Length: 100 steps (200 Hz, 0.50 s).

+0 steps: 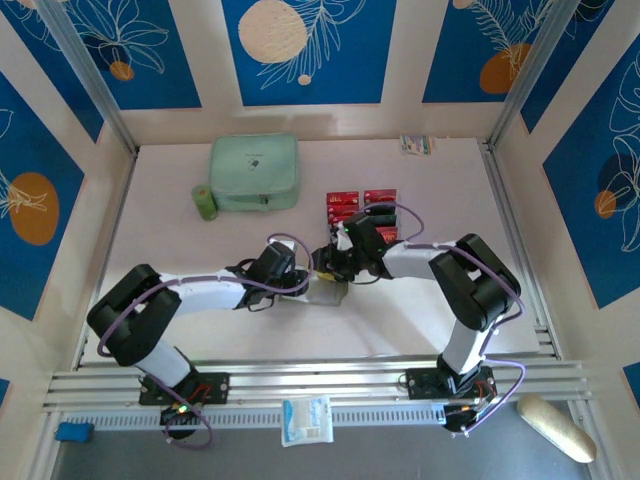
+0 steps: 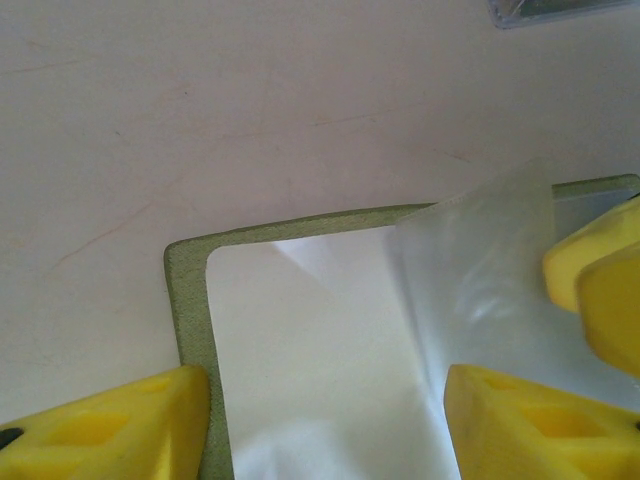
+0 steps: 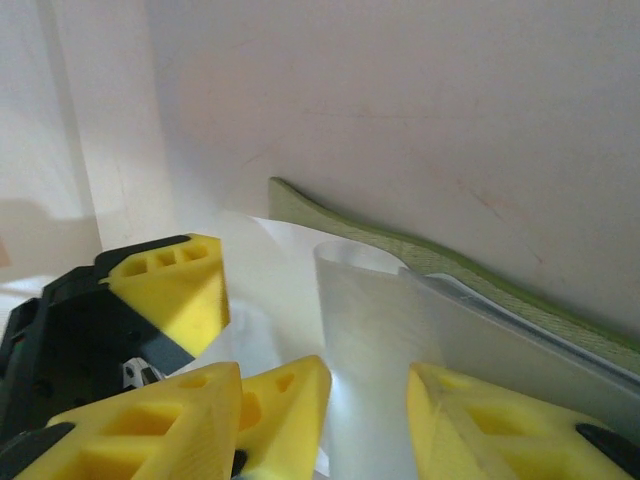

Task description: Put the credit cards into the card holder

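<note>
Left hand (image 2: 325, 392) open astride card holder (image 2: 190, 300)

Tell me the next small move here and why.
Probably close the left pincer on the open wallet to pin it. Its fingers straddle the silvery inside, the clear pocket stands lifted between the parted fingers of the right pincer, and the red cards lie beyond, so the right arm should go fetch one.

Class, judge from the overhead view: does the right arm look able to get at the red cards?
Probably yes: the red cards lie uncovered just beyond the right gripper, nothing between, though it is at the open wallet.
</note>
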{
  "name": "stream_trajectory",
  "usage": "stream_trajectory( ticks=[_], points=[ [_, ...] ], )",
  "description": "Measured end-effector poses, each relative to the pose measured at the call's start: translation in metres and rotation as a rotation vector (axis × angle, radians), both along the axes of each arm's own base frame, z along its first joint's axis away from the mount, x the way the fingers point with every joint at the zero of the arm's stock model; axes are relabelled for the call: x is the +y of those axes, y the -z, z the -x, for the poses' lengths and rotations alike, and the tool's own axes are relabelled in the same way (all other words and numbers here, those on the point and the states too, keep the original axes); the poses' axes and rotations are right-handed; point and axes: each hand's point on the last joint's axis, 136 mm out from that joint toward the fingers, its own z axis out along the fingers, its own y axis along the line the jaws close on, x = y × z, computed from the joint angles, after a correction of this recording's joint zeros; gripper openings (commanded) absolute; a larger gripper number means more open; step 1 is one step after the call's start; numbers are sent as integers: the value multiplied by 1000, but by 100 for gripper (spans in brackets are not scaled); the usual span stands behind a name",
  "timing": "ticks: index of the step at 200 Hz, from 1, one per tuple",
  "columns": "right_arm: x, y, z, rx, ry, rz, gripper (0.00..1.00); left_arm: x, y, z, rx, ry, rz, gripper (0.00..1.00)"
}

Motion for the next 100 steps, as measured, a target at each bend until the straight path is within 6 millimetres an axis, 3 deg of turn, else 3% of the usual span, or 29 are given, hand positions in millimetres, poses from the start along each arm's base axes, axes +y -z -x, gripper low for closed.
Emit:
stream_trajectory(
  ticks=[44,100],
  points=[
    [-4,-16,-8,-51,18,-12,52,0,0,0,0,0,0,63],
    [-5,-16,-8,-50,20,-13,52,0,0,0,0,0,0,62]
  ],
)
